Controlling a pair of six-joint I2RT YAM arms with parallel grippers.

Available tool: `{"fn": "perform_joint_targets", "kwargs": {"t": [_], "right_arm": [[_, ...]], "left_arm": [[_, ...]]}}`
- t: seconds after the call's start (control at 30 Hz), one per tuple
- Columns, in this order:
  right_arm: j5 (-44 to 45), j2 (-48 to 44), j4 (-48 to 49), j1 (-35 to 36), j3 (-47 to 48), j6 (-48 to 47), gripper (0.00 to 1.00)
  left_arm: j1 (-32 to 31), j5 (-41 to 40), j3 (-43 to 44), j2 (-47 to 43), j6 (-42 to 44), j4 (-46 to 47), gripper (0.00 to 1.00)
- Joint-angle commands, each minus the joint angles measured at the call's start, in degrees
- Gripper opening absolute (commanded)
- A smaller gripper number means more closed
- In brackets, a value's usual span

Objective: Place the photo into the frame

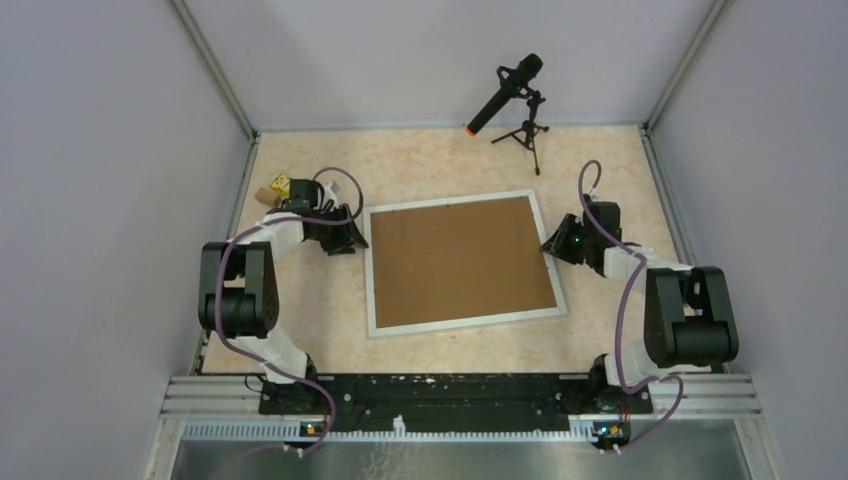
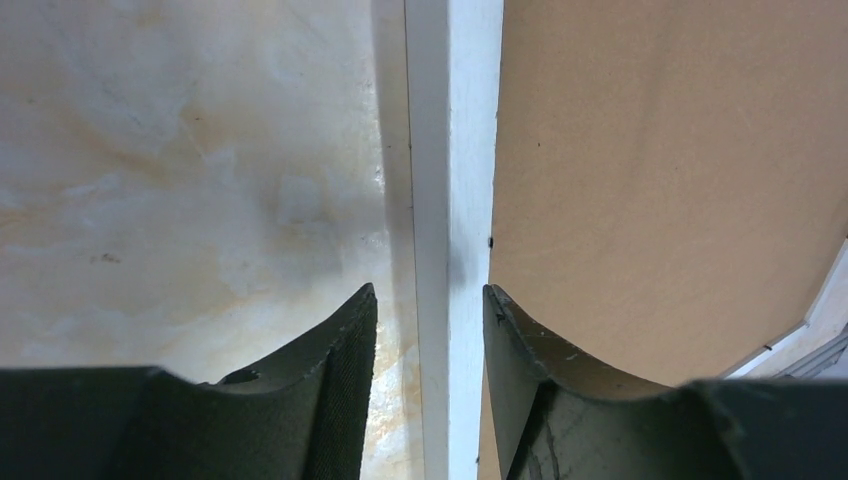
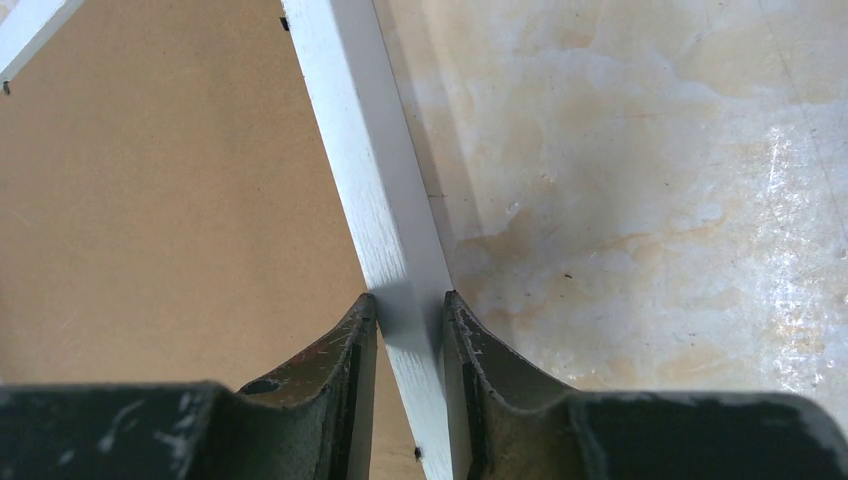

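The frame (image 1: 369,285) of thin white moulding lies flat in the middle of the table, its back up, filled by the plain brown backing board (image 1: 460,262). The photo is hidden; no print shows in any view. My left gripper (image 1: 352,238) is at the frame's left side. In the left wrist view it (image 2: 430,295) is open and straddles the moulding (image 2: 450,150), with a gap on the table side. My right gripper (image 1: 552,245) is at the frame's right side. In the right wrist view it (image 3: 410,300) is shut on the moulding (image 3: 360,130), next to the board (image 3: 170,180).
A black microphone (image 1: 510,95) on a small tripod stands at the back, right of centre. Small wooden blocks (image 1: 275,188) lie at the back left by the left arm. Grey walls close the table on three sides.
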Motion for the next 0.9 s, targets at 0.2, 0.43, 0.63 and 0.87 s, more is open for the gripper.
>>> {"fn": "perform_joint_targets", "kwargs": {"t": [0.2,0.43,0.63,0.87], "right_arm": [[-1.1,1.2,-2.6,0.4,-1.8,-1.3,0.15],[-1.2,1.2,-2.5,0.4,-1.8,-1.4,0.13],[-1.5,1.2,-2.6,0.4,-1.8,-1.5,0.12],[-1.6,1.2,-2.6,0.4,-1.6,-1.6,0.11]], "left_arm": [[0.1,3.3,2.8,4.4,-1.0,2.9,0.52],[3.2,5.1,2.3,4.2,-2.1,4.3,0.48],[3.6,6.2,2.0,5.5,-2.7,4.8,0.52],[2.8,6.9,1.8,7.6,-2.8,5.0,0.51]]}}
